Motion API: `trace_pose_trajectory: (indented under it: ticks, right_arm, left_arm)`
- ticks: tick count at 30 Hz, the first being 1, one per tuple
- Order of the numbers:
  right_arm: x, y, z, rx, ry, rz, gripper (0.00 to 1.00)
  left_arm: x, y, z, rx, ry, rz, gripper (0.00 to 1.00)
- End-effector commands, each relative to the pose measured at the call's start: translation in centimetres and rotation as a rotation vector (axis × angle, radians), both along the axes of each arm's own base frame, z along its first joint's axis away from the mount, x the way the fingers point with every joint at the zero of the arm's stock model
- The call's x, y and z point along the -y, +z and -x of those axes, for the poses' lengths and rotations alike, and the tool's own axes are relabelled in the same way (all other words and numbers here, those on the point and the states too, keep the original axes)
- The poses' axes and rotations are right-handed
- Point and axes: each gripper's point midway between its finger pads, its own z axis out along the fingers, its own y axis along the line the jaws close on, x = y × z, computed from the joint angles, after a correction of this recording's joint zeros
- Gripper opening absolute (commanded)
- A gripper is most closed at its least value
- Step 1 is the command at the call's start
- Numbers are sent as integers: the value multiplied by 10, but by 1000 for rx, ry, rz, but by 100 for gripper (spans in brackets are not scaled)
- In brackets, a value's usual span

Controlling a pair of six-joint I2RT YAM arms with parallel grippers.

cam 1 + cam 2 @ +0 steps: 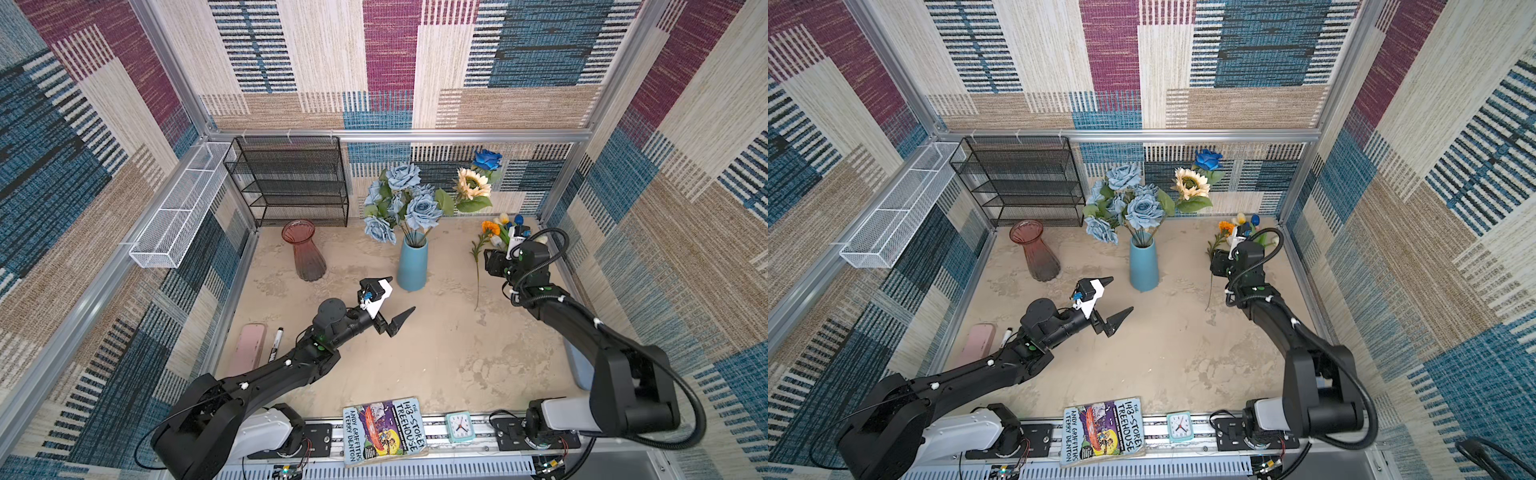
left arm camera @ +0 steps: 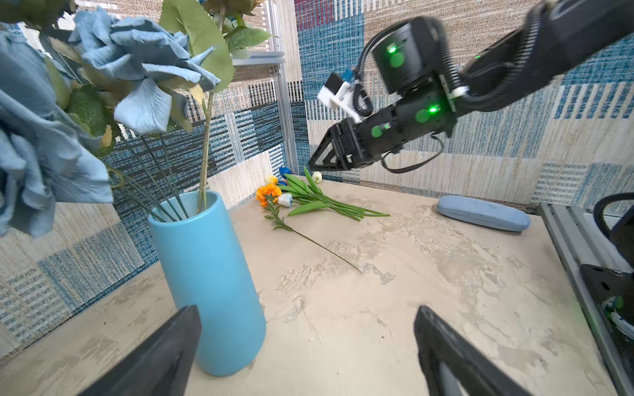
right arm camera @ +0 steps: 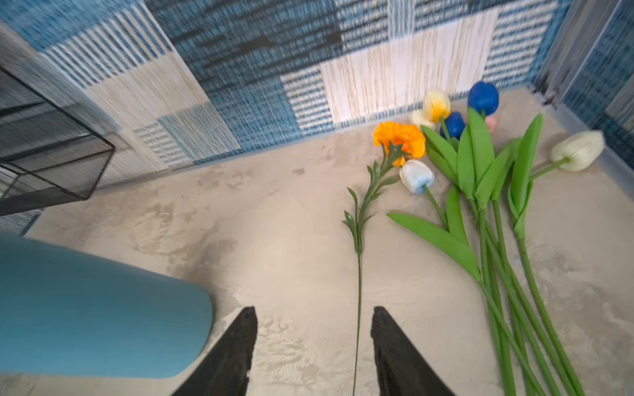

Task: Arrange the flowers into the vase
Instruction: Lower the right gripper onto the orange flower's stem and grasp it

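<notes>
The blue vase stands mid-table and holds dusty-blue roses, a cream sunflower and a deep-blue rose. An orange marigold lies flat on the table at the back right, next to several tulips with green leaves. My right gripper hangs over the marigold's thin stem. It is open, and the stem lies on the table well below its fingers. My left gripper is wide open and empty, just in front of and left of the vase.
A red glass vase stands left of the blue one. A black mesh shelf and a white wire basket line the back left. A pink case and a marker lie left. A blue case lies right. A book and a clock are at the front.
</notes>
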Motion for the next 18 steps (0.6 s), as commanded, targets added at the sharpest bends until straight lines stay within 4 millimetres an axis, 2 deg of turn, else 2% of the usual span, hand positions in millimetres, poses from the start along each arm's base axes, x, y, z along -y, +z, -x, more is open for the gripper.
trace_pose_trajectory:
  ticks: [1, 4, 7, 13, 18]
  right_arm:
    - [1, -39, -19, -162, 15, 23, 55]
    - [1, -68, -40, -281, 21, 52, 54]
    - [0, -86, -56, -351, 28, 72, 53]
    - [7, -115, -78, -447, 0, 162, 54]
    - [1, -137, -87, -513, 19, 189, 49]
  left_arm:
    - [1, 2, 5, 34, -20, -5, 100]
    - [-3, -4, 7, 23, -6, -7, 100]
    - [-5, -11, 7, 13, -2, -19, 100]
    - [-2, -11, 4, 14, -7, -18, 100]
    - [4, -10, 1, 14, -19, -13, 100]
